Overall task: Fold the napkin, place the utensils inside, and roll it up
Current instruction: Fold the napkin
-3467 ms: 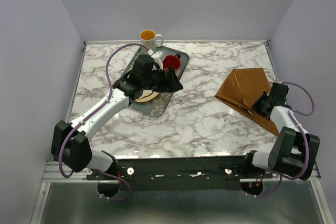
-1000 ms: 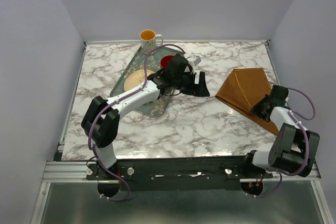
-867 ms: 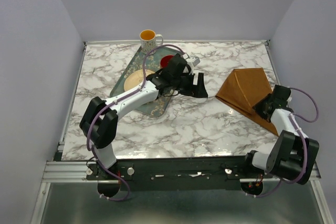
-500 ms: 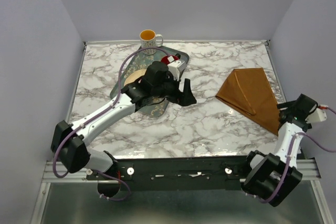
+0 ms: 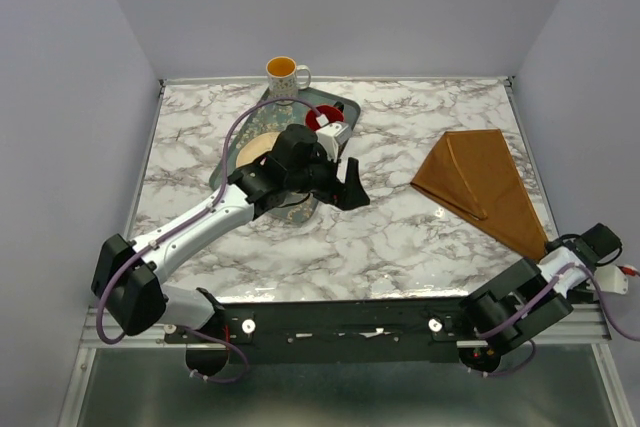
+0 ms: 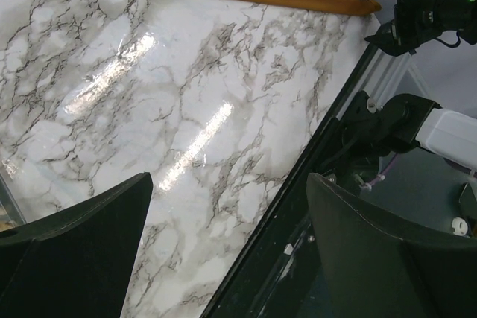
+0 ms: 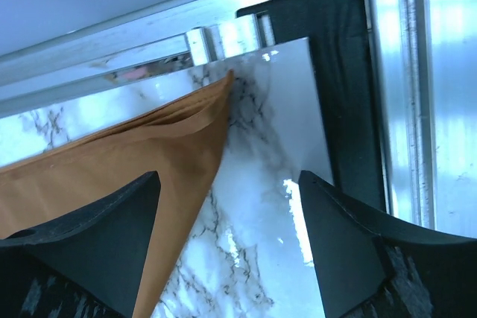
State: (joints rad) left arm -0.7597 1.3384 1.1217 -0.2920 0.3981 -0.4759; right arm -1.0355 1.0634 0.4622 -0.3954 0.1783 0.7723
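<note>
Edges first. Near right corner of marble table [image 5: 400,237]: long point of napkin [image 5: 485,187] run out almost to the rim, stacked hems visible in right wrist view. Napkin itself rust-brown, folded to a triangle, flat on right side of table, broad end toward far right.

Right gripper [image 7: 229,180] just inside that same corner, low over the marble. Jaws spread wide, nothing held, open around the cloth's point.

Left gripper [image 5: 352,187] mid-table, raised over bare marble just right of tray [image 5: 300,209]. Jaws wide, empty. Well apart from napkin.

Open room: broad band of bare marble between left gripper and napkin; near half of table bare from left edge across to the cloth's point; far right corner bare behind napkin.

Surface: white marble, grey veining, glossy, long glare streaks in left wrist view. Tray dark green, patterned, angled at far left-centre, partly under left arm. On it a tan plate [image 5: 255,147] and a red round item [image 5: 320,117] at far end. Mug [image 5: 285,74], yellow inside, just beyond tray at far edge.

Room: plain pale lilac-grey walls [image 5: 350,7] on three sides, tight against table edges.
</note>
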